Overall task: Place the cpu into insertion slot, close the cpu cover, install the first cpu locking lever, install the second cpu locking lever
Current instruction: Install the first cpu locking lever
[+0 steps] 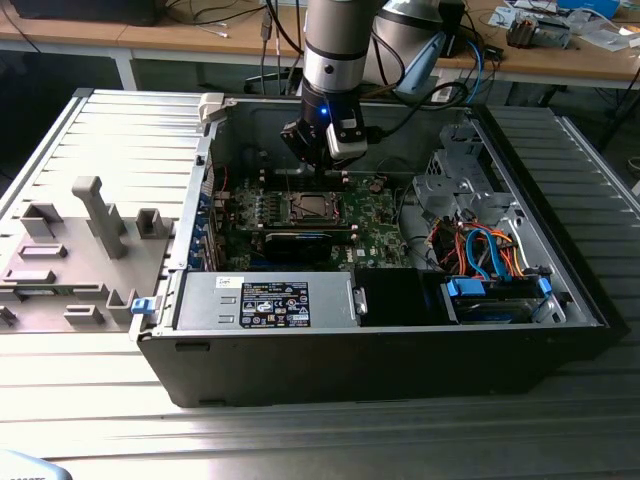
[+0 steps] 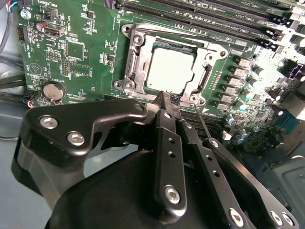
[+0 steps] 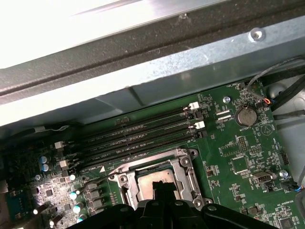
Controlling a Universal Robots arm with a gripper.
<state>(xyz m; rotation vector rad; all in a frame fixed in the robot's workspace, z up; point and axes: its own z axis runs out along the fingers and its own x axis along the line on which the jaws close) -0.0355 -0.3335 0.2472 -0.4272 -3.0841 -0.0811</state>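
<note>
In the second wrist view the gripper (image 2: 167, 99) has its fingers pressed together, holding nothing, just over the edge of the insertion slot (image 2: 167, 67). The cpu (image 2: 169, 70) lies in the slot, and the cpu cover (image 2: 136, 62) is closed around it on the green motherboard (image 2: 86, 52).

Board: green motherboard (image 3: 238, 162), below a grey metal case wall (image 3: 181, 67).
Memory slots: long dark slots (image 3: 138, 136) between wall and socket, white latches at both ends.
Socket: insertion slot (image 3: 136, 183) with silvery rim; cpu (image 3: 145, 179) lying inside.
Pincer: black pincer (image 3: 162, 193) over the socket's near edge, fingers close together.
Battery: coin cell (image 3: 246, 115) near cables.
</note>
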